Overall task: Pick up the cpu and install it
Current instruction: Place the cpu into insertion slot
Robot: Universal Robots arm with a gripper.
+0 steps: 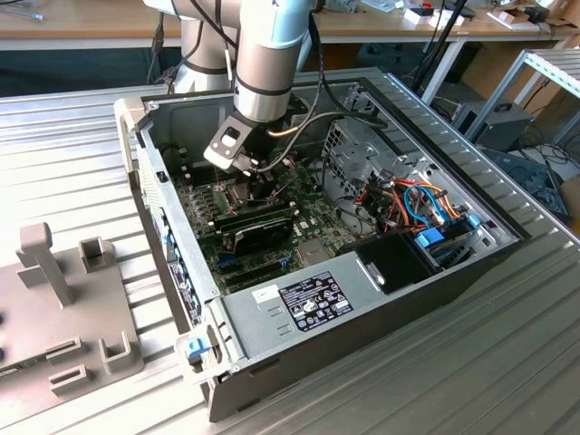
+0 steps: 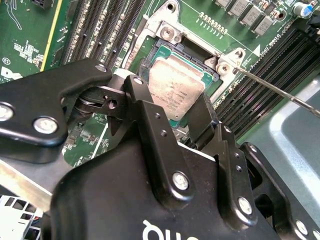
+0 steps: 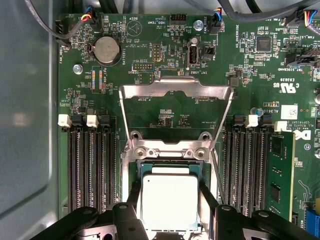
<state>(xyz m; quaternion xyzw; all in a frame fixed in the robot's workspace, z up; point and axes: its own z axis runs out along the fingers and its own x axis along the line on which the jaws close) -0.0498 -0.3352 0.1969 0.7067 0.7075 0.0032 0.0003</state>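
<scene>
On my counter [image 1: 507,362] the open computer case [image 1: 136,154] lies on its side, so the motherboard [image 3: 250,65] faces up at the arm. The hinged frame [image 3: 175,89] is swung back, baring the socket [image 2: 172,50]. My gripper [image 3: 169,192] grips the cpu [image 3: 170,205] by two opposite edges, holding it level and square over that socket

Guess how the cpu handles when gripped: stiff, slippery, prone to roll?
Likely rigid: the cpu is a flat metal-topped square. Possibly slippery: the gripper pinches only its thin edges. Flat, so unlikely to roll.
</scene>
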